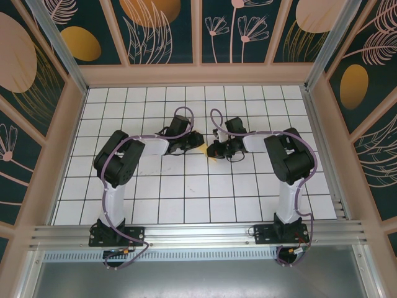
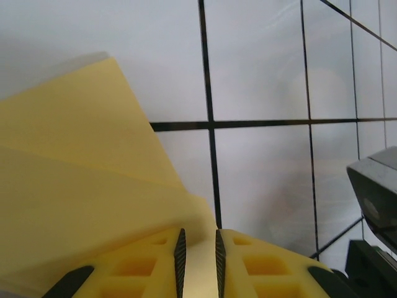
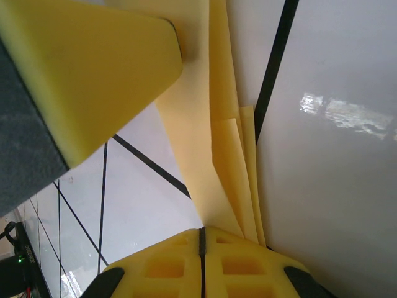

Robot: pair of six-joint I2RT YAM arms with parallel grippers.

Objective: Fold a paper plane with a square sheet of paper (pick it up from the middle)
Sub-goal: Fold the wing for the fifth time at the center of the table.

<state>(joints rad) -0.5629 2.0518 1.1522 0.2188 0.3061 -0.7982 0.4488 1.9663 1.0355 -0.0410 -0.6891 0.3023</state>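
The yellow sheet of paper (image 1: 209, 155), folded into several layers, is held just above the white grid table (image 1: 186, 192) between both grippers at mid-table. In the left wrist view the folded paper (image 2: 80, 174) spreads up and left, and one edge runs down into the narrow gap of my left gripper (image 2: 198, 239), whose jaws are slightly open around it. In the right wrist view the layered paper (image 3: 217, 155) rises from the seam of my right gripper (image 3: 202, 231), which is shut on its lower end. A left finger (image 3: 93, 68) looms at the top left, against the paper.
The two grippers (image 1: 200, 144) (image 1: 215, 149) nearly touch tip to tip. The right gripper's dark body (image 2: 375, 192) sits at the right edge of the left wrist view. Wooden walls (image 1: 198, 74) fence the table on three sides.
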